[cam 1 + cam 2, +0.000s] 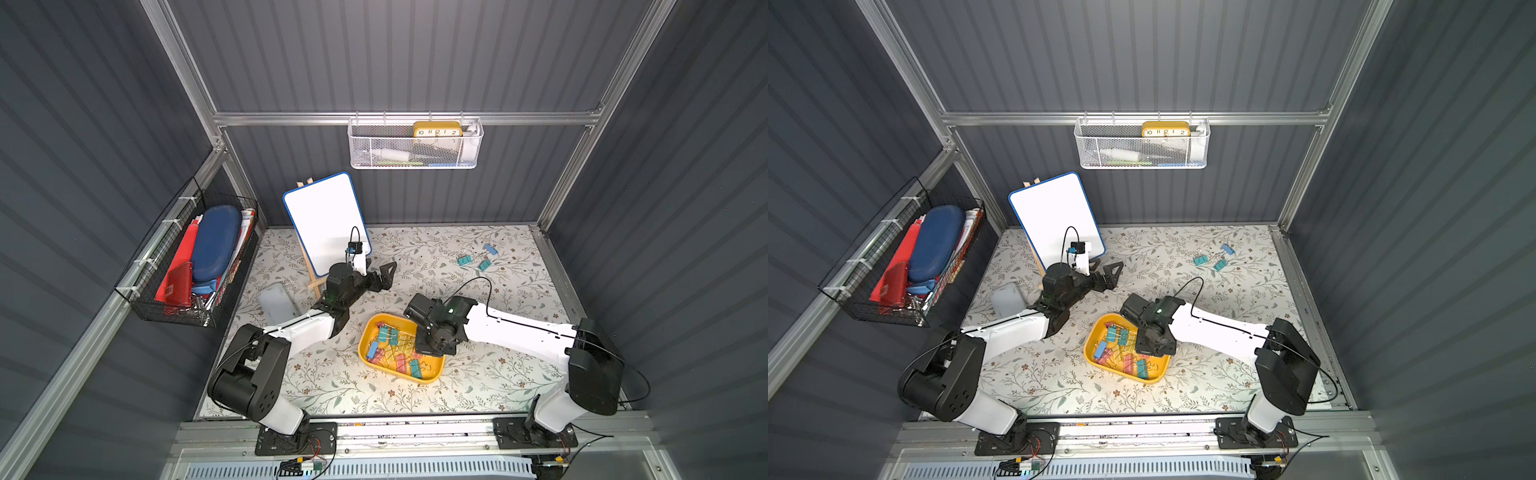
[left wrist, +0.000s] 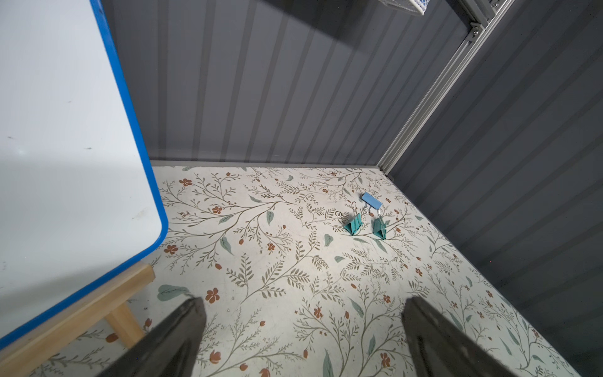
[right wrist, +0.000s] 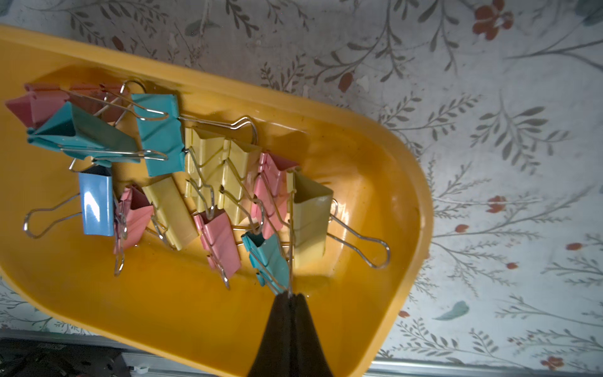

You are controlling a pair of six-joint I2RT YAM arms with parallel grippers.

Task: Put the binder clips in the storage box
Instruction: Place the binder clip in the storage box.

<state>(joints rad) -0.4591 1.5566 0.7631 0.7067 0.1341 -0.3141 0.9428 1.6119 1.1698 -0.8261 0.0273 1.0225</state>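
While your right gripper [image 3: 289,296] hangs low over the box [image 3: 408,169], its jaws are pressed together on a thin wire handle, apparently that of the yellow clip [image 3: 311,218]. That clip sits among the pile of clips [image 3: 163,137] lying in the box, so I judge it is ready to be let go.

Three more lie on the counter [image 1: 415,395] near the far right corner, bunched together and well apart from the box: a pair of teal clips [image 2: 353,223] and a blue clip [image 2: 371,200] just behind them.

Your left gripper [image 2: 303,300] stands wide open and empty beside the whiteboard [image 1: 324,220], and those three lie almost straight ahead of it. The teal pair seem to turn their triangular ends toward it, handles pointing to the back wall, so their long axes run roughly along its line of reach; closing across a body should suit.

Your right arm is based on the loose clips' side, but it is occupied. In the top views neither gripper looks clearly nearer, so I would send the left.
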